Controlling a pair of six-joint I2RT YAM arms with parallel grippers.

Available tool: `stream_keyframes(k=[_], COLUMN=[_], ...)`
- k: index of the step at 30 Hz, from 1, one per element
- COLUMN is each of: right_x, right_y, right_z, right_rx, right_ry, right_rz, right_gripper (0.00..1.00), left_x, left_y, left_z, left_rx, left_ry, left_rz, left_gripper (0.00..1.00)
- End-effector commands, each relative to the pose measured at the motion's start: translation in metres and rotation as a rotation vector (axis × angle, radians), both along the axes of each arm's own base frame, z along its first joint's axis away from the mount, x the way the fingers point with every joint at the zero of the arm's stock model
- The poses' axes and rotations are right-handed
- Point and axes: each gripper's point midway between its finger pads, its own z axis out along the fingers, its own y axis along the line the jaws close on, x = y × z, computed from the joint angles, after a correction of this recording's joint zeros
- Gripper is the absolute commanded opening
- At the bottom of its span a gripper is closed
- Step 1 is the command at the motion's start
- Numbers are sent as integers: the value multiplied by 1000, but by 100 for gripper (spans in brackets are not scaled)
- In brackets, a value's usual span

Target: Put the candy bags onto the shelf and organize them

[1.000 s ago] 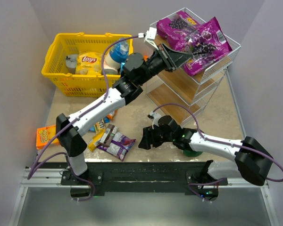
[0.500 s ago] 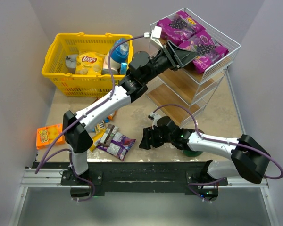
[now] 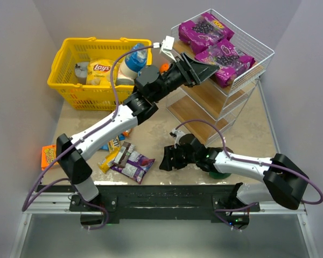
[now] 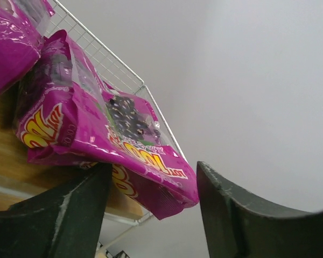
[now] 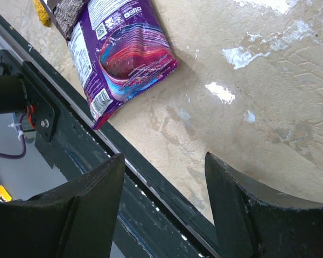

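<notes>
Two large purple candy bags [image 3: 204, 29] [image 3: 227, 56] lie side by side on the top tier of the white wire shelf [image 3: 260, 47]. My left gripper [image 3: 207, 70] stands open at the nearer bag's edge. In the left wrist view that bag's [image 4: 91, 134] lower corner hangs between the spread fingers of the left gripper [image 4: 153, 167] without being pinched. Small packets lie at the table's front left: purple [image 3: 134, 165], brown [image 3: 124, 152], yellow [image 3: 108, 160]. My right gripper [image 3: 166, 159] hovers open just right of them. The right gripper [image 5: 164, 158] holds nothing, and the purple packet [image 5: 124, 48] lies beyond its fingers.
A yellow basket [image 3: 70, 91] at the back left holds a Lay's bag [image 3: 102, 70] and bottles. An orange box [image 3: 48, 156] lies at the table's left edge. A green object [image 3: 222, 173] sits under my right forearm. The black mounting rail [image 5: 70, 156] runs along the table's near edge.
My left gripper has opened and let go of the second purple bag, which now rests on the top tier. The left arm drew back slightly. The right arm barely moved.
</notes>
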Motion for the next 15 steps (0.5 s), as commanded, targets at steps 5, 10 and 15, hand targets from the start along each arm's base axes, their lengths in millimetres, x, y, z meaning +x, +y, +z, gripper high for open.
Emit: stream_keyframes(k=[5,10,15], right_x=[5,5,5], right_y=[4,4,4], right_z=[2,0,-2], right_rx=[22,19,17], right_ry=[-10,-4,1], right_rz=[-26,-32,-35], right_gripper=[64,64,64], left_x=[-23,-26,-24], left_y=[38,41,46], left_z=[32,19,20], left_rx=[-10,23,23], left_ry=[-121,-114,-118], left_rz=[74,72,103], left_gripper=[83,78,49])
